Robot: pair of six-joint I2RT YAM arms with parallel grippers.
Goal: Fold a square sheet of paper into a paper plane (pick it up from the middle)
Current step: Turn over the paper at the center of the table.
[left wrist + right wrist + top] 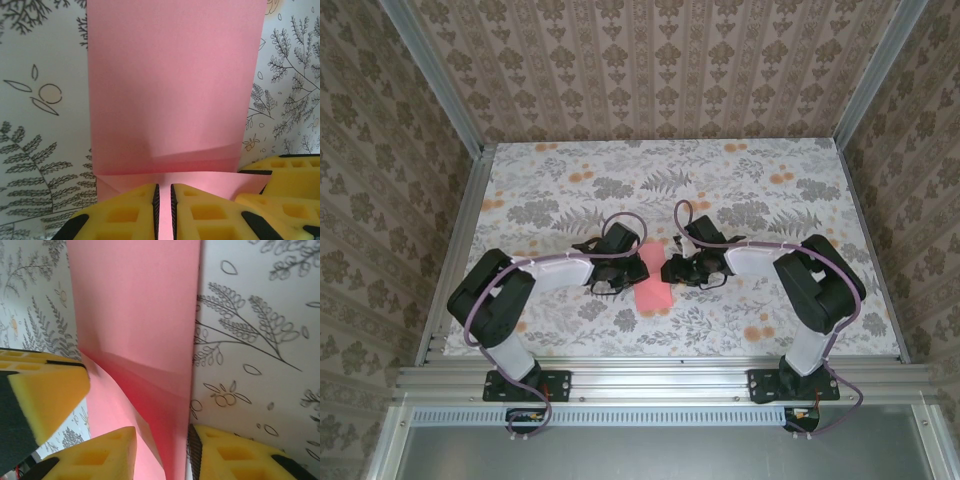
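Left gripper point(163, 194): I read its yellow foam jaws as closed to a slit at the middle of the thin salmon-pink square sheet of paper point(175, 90), pinning a narrow folded strip.

Right gripper point(162, 442): its jaws stand partly apart astride a raised fold of the sheet. I cannot tell whether they press it.

Judgement: one gripper anchors the middle so the other can turn or crease the flap without the sheet sliding.

Location: the sheet lies mid-table on the grey floral-printed tabletop point(570, 190), between both wrists and slightly toward the near edge.

View comparison:
- The left wrist view gives the flat panel and a faint diagonal crease.
- The right wrist view gives the lifted, curved flap.
- The top view gives placement, with both sets of fingertips hidden beneath the wrists.
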